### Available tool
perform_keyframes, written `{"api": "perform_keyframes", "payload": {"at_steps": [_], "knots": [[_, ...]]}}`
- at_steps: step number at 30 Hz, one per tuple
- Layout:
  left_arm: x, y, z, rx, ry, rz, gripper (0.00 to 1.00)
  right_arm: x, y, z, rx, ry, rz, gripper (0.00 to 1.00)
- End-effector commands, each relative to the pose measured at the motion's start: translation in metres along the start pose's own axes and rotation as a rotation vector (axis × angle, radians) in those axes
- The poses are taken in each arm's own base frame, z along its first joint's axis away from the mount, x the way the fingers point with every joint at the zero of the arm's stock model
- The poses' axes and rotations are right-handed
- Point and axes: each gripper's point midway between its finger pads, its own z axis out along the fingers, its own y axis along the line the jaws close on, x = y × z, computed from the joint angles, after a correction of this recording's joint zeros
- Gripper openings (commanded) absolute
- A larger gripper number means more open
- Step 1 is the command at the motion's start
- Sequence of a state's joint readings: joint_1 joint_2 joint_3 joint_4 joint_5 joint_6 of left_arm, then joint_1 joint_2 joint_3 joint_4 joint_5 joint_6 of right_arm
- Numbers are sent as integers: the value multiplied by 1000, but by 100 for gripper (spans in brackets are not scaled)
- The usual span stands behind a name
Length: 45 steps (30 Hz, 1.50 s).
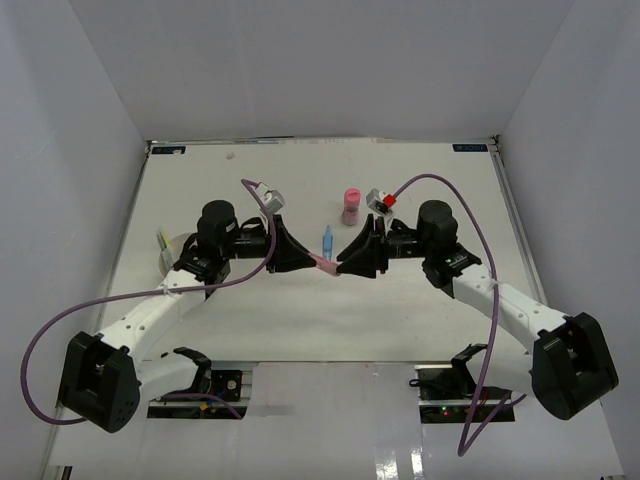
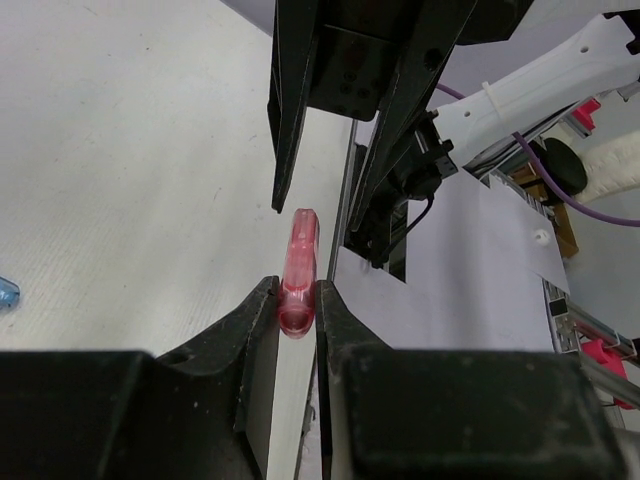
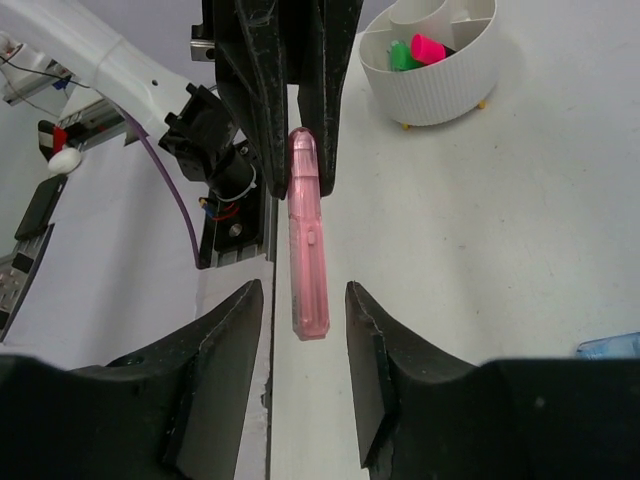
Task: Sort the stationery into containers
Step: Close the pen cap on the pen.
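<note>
A translucent pink pen hangs level above the table's middle, between the two grippers. My left gripper is shut on one end of the pink pen. My right gripper stands open around the other end of the pen, with a gap on each side. A pink stubby cylinder and a blue pen sit on the table behind them. The round white ribbed container holds a green highlighter and a pink highlighter; from above the container sits at the left.
The blue pen shows at the edge of both wrist views. White walls enclose the table on three sides. Purple cables loop off both arms. The arm bases and a metal rail lie along the near edge.
</note>
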State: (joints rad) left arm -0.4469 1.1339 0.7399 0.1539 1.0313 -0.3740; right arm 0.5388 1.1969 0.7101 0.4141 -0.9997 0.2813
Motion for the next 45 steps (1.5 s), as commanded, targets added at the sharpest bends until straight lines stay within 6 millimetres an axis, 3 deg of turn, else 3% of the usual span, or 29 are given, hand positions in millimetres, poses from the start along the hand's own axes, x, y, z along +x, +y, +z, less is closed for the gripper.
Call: {"api": "perform_keyframes", "payload": {"at_steps": [1,11,16,29,39,45], "knots": [[-16,-13,-4,10,-73,57,10,-13,9,-2,-3,-56,-67,46],[-24,-19,-7,14,-168,59,10,-12,12,-4,-9,-82,-77,60],[-25,-21,-6,36,-189,44,10,-16,15,-3,-27,-109,-87,60],[-24,-25,-7,56,-200,26,10,-25,15,-1,-38,-135,-92,40],[-21,-26,-6,72,-190,19,10,-29,17,-1,-39,-153,-95,15],[-18,-26,-2,81,-172,6,10,-33,20,1,-50,-163,-87,8]]}}
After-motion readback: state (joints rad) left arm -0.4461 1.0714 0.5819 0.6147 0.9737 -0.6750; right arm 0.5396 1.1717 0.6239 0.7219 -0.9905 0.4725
